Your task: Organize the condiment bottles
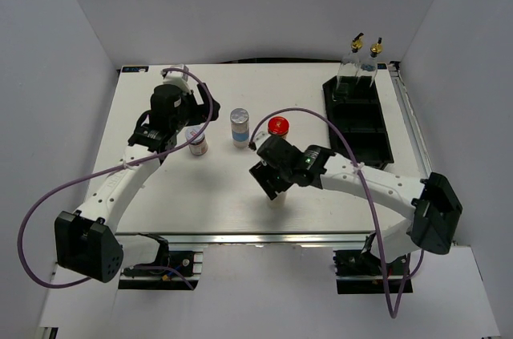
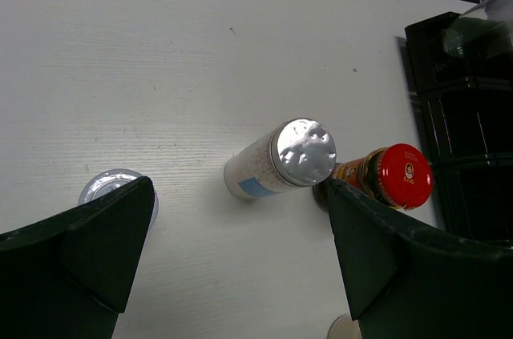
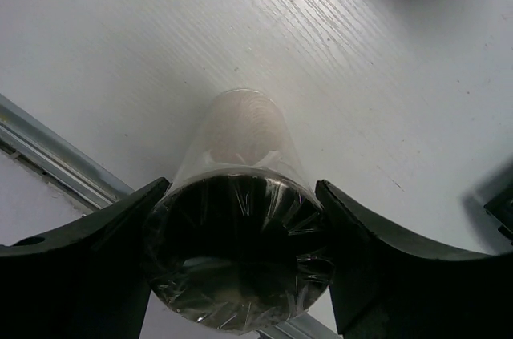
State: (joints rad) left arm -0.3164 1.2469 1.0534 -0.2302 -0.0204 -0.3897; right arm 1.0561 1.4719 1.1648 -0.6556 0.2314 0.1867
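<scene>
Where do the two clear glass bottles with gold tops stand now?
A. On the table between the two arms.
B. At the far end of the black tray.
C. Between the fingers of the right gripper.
B: in the top view both glass bottles stand upright at the far end of the black tray.

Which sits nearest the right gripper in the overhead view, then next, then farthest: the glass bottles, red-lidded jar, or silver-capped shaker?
1. silver-capped shaker, between the right gripper's fingers.
2. red-lidded jar, just beyond it, mid-table.
3. glass bottles, far right, at the black tray's far end.
</scene>
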